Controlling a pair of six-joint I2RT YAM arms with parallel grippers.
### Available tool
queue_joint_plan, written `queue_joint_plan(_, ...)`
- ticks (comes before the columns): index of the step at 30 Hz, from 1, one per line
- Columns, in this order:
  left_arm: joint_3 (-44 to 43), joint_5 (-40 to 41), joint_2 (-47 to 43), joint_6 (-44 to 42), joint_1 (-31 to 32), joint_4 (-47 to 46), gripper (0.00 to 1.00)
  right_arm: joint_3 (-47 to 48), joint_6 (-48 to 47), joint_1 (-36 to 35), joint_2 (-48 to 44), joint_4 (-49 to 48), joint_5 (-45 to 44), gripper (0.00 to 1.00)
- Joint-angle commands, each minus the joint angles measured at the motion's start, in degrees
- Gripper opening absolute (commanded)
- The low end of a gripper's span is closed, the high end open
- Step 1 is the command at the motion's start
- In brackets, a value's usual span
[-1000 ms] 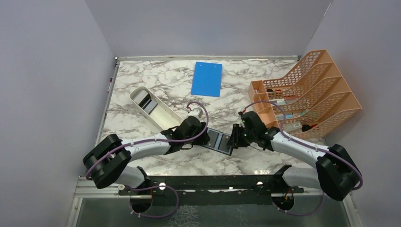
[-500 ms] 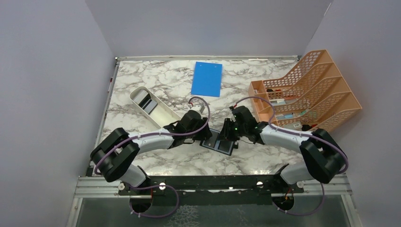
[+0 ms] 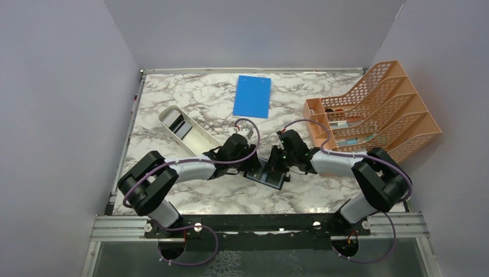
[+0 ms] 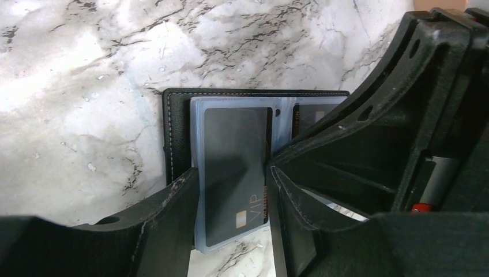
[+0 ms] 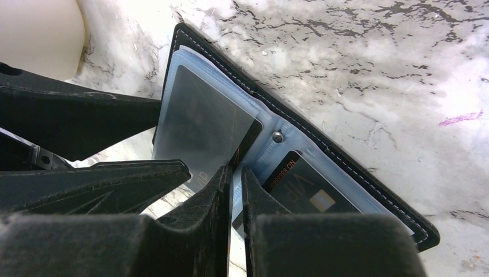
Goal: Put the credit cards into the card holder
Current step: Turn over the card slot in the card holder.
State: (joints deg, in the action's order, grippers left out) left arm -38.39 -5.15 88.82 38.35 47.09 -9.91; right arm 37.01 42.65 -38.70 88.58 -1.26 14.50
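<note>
The black card holder (image 3: 266, 174) lies open on the marble between both grippers; its cover shows in the left wrist view (image 4: 176, 133) and the right wrist view (image 5: 340, 173). A dark credit card (image 4: 230, 133) marked VIP sits in a raised grey-blue pocket leaf (image 5: 199, 130). My left gripper (image 3: 252, 166) is open, its jaws on either side of that leaf (image 4: 232, 173). My right gripper (image 3: 275, 165) is shut on the card's edge by the spine (image 5: 233, 173). A second dark card (image 5: 311, 193) sits in the right-hand pocket.
A white oblong tray (image 3: 199, 138) with dark flat things in it stands just left of the left gripper. A blue board (image 3: 252, 96) lies at the back. An orange mesh rack (image 3: 375, 115) stands at the right.
My right gripper has moved left, from the holder's right edge to over its middle. My left gripper has shifted slightly right and back, staying at the holder's left half.
</note>
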Motion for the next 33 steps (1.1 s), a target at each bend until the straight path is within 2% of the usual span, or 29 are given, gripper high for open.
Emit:
queue_joint_plan(1,-0.3,-4.3,-1.3,0.9,0.1,-4.1,0.48,-1.0,0.0,-0.5,1.7,-1.4,-1.5,0.15)
queue_joint_plan(10,0.9,-8.5,-4.0,3.9,0.4,-6.7,0.47,-1.0,-0.8,-0.5,0.7,-0.5,-2.7,0.15)
queue_joint_plan(18,0.9,-9.0,-5.9,4.1,0.6,-6.5,0.47,0.8,-3.7,-0.5,-4.1,5.6,-9.4,0.21)
queue_joint_plan(33,-2.2,-11.2,-4.2,3.1,3.0,-7.2,0.46,-1.7,-4.4,-0.5,-7.0,4.8,-11.9,0.21)
